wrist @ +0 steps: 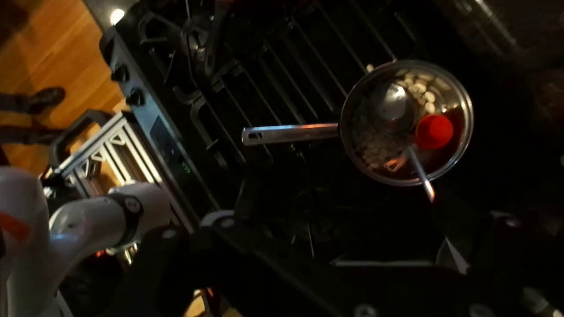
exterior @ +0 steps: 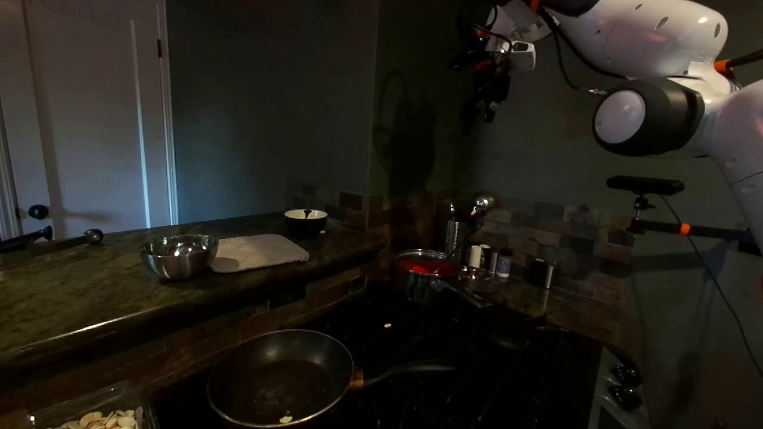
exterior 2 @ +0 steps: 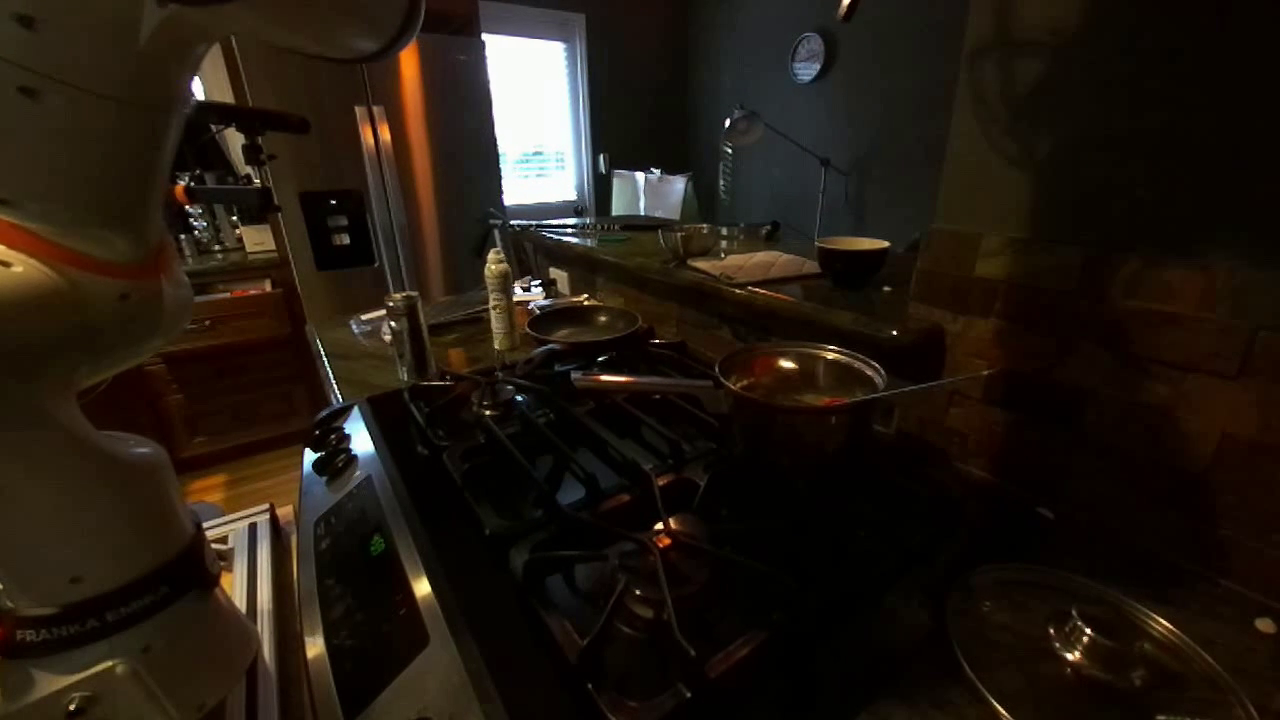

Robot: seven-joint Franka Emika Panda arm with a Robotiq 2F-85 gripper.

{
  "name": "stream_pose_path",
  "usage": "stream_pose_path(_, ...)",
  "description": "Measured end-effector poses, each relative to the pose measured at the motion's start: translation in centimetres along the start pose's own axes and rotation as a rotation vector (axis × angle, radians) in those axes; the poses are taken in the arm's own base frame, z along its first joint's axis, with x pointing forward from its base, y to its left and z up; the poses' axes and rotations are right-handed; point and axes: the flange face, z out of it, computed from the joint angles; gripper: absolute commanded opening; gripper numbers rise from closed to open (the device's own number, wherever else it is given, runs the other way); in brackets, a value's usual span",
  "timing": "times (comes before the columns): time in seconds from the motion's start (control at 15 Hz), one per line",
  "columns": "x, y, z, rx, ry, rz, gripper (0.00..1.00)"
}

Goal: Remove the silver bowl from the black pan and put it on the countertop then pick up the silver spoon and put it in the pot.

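Note:
The silver bowl (exterior: 180, 259) sits upright on the countertop (exterior: 77, 298) beside a light cloth pad; it also shows in an exterior view (exterior 2: 688, 241). The black pan (exterior: 280, 381) lies below the counter with only a small pale bit inside. The pot (wrist: 468, 110) stands on the stove, also in both exterior views (exterior: 411, 286) (exterior 2: 800, 400). The silver spoon (wrist: 421, 169) leans in the pot, its handle over the rim; its bowl end is unclear. My gripper (exterior: 480, 116) is high above the stove, fingers apart and empty; they frame the wrist view's lower part (wrist: 365, 215).
The pot holds a red cup (wrist: 434, 131) and pale slices. A dark bowl with white inside (exterior: 306, 223) stands on the countertop. Utensil holder (exterior: 456, 235) and small jars (exterior: 504, 263) stand behind the pot. A glass lid (exterior 2: 1090, 640) lies near the wall.

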Motion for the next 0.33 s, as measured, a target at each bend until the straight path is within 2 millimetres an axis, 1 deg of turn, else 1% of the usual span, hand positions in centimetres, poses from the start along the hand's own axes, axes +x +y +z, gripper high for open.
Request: stream_pose_path(0.33, -6.4, 2.3, -3.6, 0.223, -0.148, 0.124, 1.0)
